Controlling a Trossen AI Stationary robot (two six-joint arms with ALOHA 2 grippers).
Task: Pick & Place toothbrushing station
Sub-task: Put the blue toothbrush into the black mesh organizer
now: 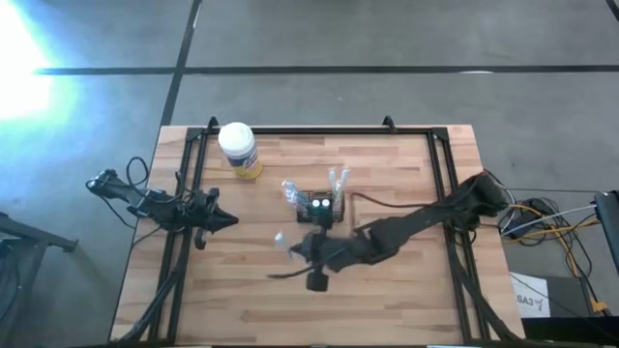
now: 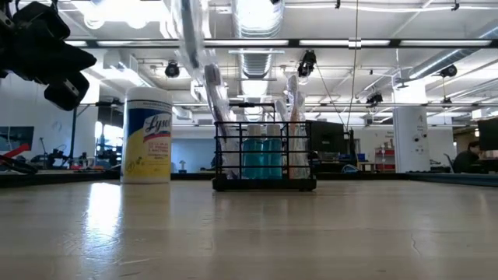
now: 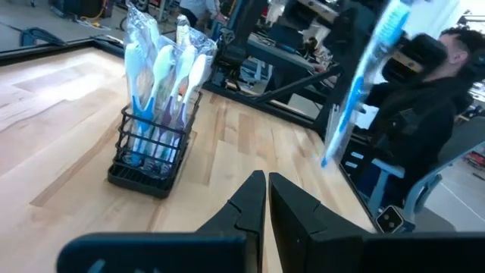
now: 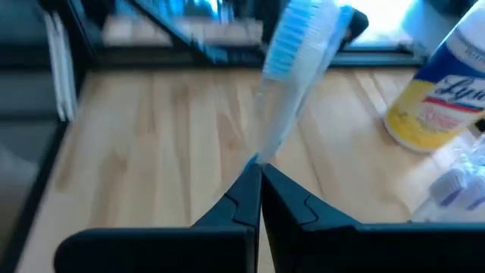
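- The right gripper [image 4: 260,171] is clamped on the lower end of a wrapped toothbrush [image 4: 299,72], whose blue-and-white head stands up and away from the closed fingers.
- In the high view that gripper [image 1: 302,249] hovers over the table's [image 1: 406,300] middle, just on the near side of the toothbrushing station [image 1: 321,208].
- The station, a black wire holder, stands upright near the table's centre, already carrying several wrapped brushes; the yellow jar with a white lid [image 1: 238,150] stands well apart toward the far left corner.
- The left gripper [image 1: 221,219] waits at the left edge, fingers pressed together on nothing.
- My judgement: the step is to drop this brush into the holder. To do it well, bring the handle vertical over a free compartment, lower slowly, avoid the crinkled wrappers, and release only once the handle is inside, so the light holder doesn't tip.
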